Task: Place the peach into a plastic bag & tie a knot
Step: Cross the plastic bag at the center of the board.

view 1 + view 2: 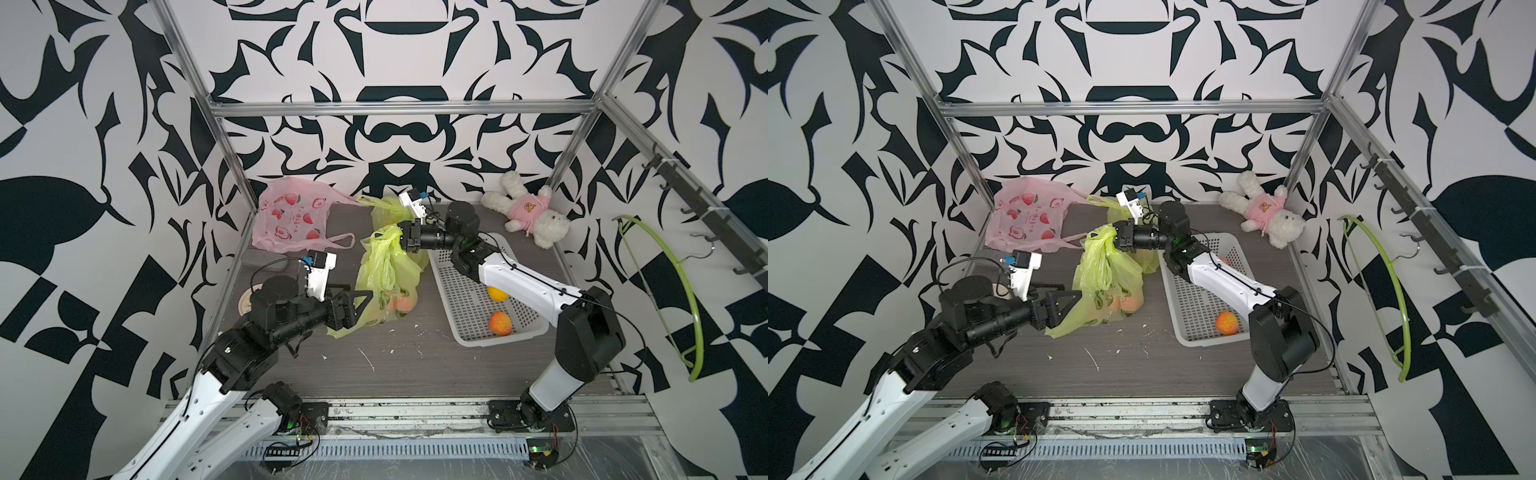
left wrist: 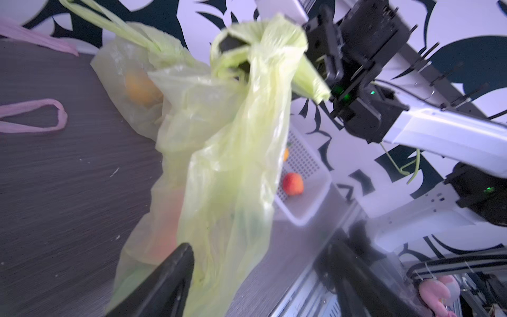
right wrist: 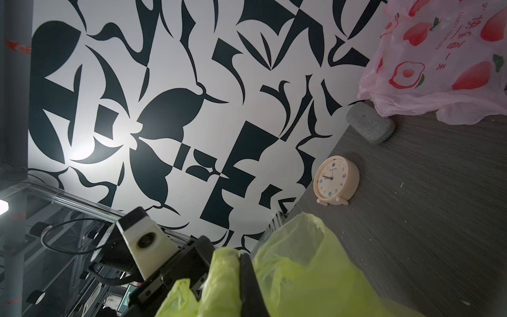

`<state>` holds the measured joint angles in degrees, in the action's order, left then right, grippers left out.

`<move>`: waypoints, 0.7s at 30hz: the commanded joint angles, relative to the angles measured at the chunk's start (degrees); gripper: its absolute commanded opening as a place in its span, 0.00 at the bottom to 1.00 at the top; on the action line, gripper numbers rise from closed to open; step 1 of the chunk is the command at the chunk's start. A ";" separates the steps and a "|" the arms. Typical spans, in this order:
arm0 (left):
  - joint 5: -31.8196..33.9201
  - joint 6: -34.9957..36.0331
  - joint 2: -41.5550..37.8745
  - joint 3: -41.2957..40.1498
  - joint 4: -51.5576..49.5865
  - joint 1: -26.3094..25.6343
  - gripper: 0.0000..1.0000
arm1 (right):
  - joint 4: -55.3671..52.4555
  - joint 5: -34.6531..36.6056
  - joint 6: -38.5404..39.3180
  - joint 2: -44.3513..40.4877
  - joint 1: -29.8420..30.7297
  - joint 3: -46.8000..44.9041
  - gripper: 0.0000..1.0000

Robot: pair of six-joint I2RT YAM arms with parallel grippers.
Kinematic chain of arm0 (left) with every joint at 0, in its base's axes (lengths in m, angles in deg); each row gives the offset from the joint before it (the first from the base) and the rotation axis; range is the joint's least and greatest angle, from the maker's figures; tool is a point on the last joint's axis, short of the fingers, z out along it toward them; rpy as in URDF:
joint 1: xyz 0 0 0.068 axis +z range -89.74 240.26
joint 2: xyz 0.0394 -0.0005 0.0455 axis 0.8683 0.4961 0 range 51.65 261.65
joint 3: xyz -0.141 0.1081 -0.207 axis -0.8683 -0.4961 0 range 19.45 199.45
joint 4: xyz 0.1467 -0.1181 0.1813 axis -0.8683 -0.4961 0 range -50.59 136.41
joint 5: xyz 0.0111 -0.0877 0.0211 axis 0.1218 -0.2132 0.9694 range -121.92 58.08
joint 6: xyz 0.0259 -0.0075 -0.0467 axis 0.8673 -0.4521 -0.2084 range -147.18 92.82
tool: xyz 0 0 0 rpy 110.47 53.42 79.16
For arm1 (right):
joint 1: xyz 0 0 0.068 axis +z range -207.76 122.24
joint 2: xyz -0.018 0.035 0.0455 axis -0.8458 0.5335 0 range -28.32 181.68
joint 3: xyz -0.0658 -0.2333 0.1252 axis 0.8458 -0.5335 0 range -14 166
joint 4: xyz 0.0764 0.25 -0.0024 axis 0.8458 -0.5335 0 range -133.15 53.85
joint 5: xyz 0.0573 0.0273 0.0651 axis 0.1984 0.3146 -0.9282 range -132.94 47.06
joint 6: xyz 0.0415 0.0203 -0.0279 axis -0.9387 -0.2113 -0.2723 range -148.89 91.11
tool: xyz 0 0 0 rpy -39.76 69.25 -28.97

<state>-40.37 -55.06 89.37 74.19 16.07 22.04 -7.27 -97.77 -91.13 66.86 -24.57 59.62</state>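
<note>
Peach (image 1: 404,304) is spotted low inside the bag (image 1: 384,270). Bag top is pinched by the right gripper (image 1: 401,241), clamped tight on plastic, so the long axis is slanted from the peach up to that grip. Left gripper (image 1: 361,291) is spread wide with nothing held, parked just beside the bag's lower flank, so the peach end is nearer to it. A loose handle loop (image 2: 233,53) near the top is shown clearly only in the left wrist view; the clamp itself is best confirmed from that view too.
</note>
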 commanded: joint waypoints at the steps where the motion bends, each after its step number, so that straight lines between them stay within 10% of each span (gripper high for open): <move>1: 5.31 0.03 0.31 4.43 -5.68 0.07 0.80 | 0.02 -1.20 3.54 -2.01 -0.05 2.53 0.00; 8: 7.32 -11.33 5.56 8.80 4.03 1.91 0.80 | -2.47 -2.39 7.10 -3.17 -0.05 2.55 0.00; 16: -8.93 -41.55 13.12 -0.30 32.39 15.93 0.75 | -8.87 2.15 16.65 -6.49 -0.03 1.60 0.00; 21: -9.22 -40.25 15.03 -4.39 31.77 17.42 0.72 | -4.51 5.47 20.75 -7.00 0.11 -5.16 0.00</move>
<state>-46.66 -91.27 105.13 71.13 43.12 39.24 -15.82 -94.62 -74.93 61.15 -24.57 57.57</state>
